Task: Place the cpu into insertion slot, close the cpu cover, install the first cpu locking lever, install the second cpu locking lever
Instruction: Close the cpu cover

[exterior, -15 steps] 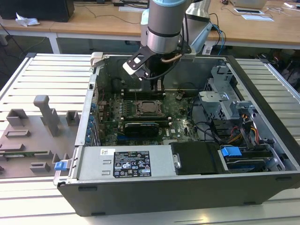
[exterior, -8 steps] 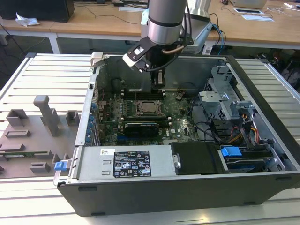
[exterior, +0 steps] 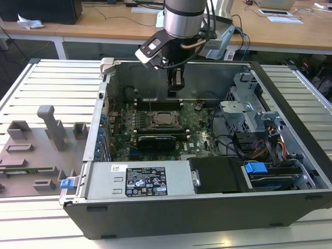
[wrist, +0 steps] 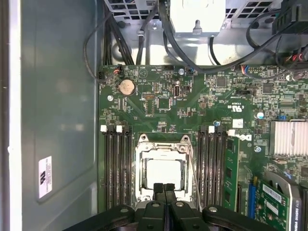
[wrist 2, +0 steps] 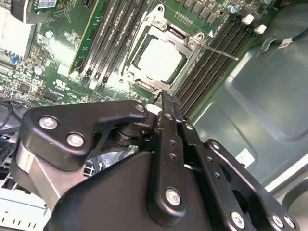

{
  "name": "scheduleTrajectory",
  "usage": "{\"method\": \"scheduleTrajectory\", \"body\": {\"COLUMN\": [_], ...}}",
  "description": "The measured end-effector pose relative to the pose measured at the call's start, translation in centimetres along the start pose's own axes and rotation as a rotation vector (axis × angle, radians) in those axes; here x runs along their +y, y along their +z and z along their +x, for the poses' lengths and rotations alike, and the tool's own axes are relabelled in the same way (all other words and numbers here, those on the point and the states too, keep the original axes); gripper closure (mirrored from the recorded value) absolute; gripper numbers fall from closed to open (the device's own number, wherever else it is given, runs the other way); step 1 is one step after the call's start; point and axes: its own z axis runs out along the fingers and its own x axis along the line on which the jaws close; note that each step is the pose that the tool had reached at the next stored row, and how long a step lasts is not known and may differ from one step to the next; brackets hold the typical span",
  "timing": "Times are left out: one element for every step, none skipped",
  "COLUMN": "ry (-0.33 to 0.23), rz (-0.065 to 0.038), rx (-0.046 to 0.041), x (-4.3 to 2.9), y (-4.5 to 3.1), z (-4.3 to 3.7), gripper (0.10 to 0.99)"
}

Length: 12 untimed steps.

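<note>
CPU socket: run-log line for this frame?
cpu: seated in socket | cover: down around it | wire lever: angled out beside socket | gripper: fingers shut, empty, tips by socket edge

A lab or workshop: an open PC case (exterior: 207,212) mid-frame on a slatted metal bench (exterior: 52,83) (wooden desks (exterior: 104,23) along the top).

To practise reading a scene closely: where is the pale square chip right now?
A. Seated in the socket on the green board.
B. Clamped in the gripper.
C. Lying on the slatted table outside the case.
A: in the first wrist view the chip lies flat inside the socket, framed by its metal rim, while the gripper is shut on nothing.
</note>
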Motion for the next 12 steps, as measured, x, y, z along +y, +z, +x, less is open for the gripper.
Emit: {"method": "scheduleTrajectory", "body": {"ry": [0.000,0.000,0.000,0.000,0.000,0.000,0.000,0.000,0.000,0.000,0.000,0.000], "rz": [0.000,0.000,0.000,0.000,0.000,0.000,0.000,0.000,0.000,0.000,0.000,0.000], "rx": [0.0001,0.0002,0.0003,0.0003,0.0000,0.0000,0.0000,0.0000,0.0001,0.0001,0.0000,0.0000], "x": [0.00,0.00,0.00,0.00,0.00,0.00,0.00,0.00,-0.01,0.00,0.00,0.00], "y": [-0.19,-0.24,-0.24,-0.25,-0.26,-0.26,-0.27,-0.27,-0.27,-0.28,-0.28,-0.28], "z": [0.02,0.02,0.02,0.02,0.02,0.02,0.02,0.02,0.02,0.02,0.02,0.02], "gripper": [0.980,0.980,0.980,0.980,0.980,0.980,0.980,0.980,0.980,0.980,0.980,0.980]}}
